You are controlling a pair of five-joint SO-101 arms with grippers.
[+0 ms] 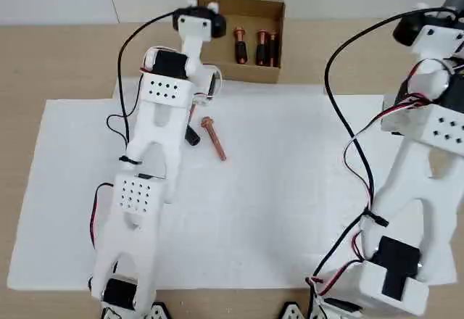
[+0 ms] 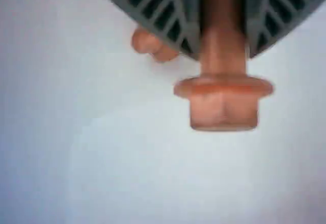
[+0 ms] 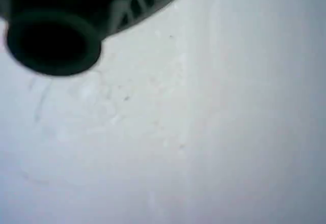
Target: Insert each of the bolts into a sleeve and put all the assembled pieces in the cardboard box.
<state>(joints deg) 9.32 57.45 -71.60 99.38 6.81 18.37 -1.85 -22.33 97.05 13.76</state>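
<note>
Three assembled pieces (image 1: 257,46) lie in the cardboard box (image 1: 250,70) at the upper middle of the high view. The left gripper (image 2: 223,10) is clamped on the shank of a copper bolt (image 2: 223,102), flanged head sticking out, above the white mat (image 1: 290,210). A loose bolt (image 1: 214,138) and what looks like a spare sleeve (image 1: 192,136) lie on the mat at centre left. The right gripper (image 3: 71,2) grips a black sleeve (image 3: 53,43), whose open bore shows in the upper left of the right wrist view. The likely trouble is misalignment when the parts meet. A bolt tip catching the sleeve's rim could twist either part in its jaws or knock it free onto the mat.
</note>
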